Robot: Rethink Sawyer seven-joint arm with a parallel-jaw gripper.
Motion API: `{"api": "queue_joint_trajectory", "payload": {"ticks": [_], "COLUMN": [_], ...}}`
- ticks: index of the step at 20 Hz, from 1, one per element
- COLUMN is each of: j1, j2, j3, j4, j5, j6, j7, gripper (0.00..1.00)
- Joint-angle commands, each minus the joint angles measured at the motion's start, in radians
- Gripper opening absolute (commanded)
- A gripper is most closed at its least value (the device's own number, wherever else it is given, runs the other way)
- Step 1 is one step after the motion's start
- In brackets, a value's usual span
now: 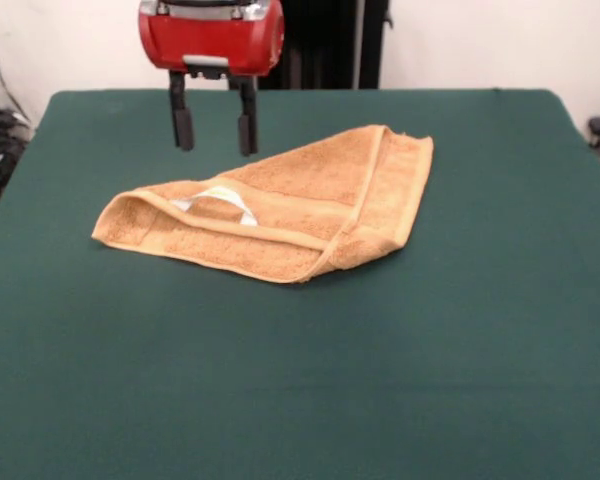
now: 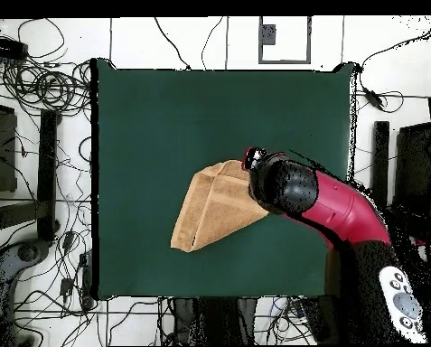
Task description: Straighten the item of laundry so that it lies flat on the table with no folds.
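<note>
Item 1, towel's left corner (image 1: 115, 225): lies below and to the left of the pincer, a rounded folded end on the table (image 1: 460, 380). Risk, as a judgement: a pinch here could take both layers and drag the fold along instead of opening it.

Item 2, pincer (image 1: 215, 128): released, its two dark fingers (image 1: 183, 125) hanging apart with nothing between them, raised clear of the cloth.

Item 3, white label (image 1: 220, 203): just below the pincer, on the turned-over flap. A descent straight down may catch the label loop alone; the cloth would then slip.

Item 4, towel (image 1: 310, 200): folded over into a wedge, its bulk below and to the right of the pincer, near mid-table. Lifting too high could make it flop into a fresh crease.

Item 5, border band (image 1: 370, 200): well right of the pincer, running down towards the near corner.
</note>
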Motion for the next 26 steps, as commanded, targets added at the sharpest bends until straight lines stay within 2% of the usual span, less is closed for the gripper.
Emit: {"api": "queue_joint_trajectory", "payload": {"ticks": [1, 2, 6, 12, 14, 18, 20, 26], "j1": [-0.013, -0.033, -0.064, -0.127, -0.139, -0.153, -0.153, -0.156], "j2": [0.0, -0.007, 0.03, 0.155, 0.226, 0.263, 0.312, 0.37], "j3": [0.19, 0.22, 0.279, 0.362, 0.361, 0.377, 0.379, 0.394], "j4": [0.221, 0.243, 0.251, 0.236, 0.159, 0.13, 0.078, 0.042], "j5": [0.04, 0.031, 0.041, 0.029, 0.027, 0.009, 0.008, -0.006], "j6": [-0.155, -0.188, -0.187, -0.229, -0.202, -0.193, -0.177, -0.194], "j7": [0.185, 0.179, 0.167, 0.154, 0.124, 0.107, 0.088, 0.086], "gripper": [1.0, 1.0, 1.0, 1.0, 1.0, 1.0, 1.0, 1.0]}}
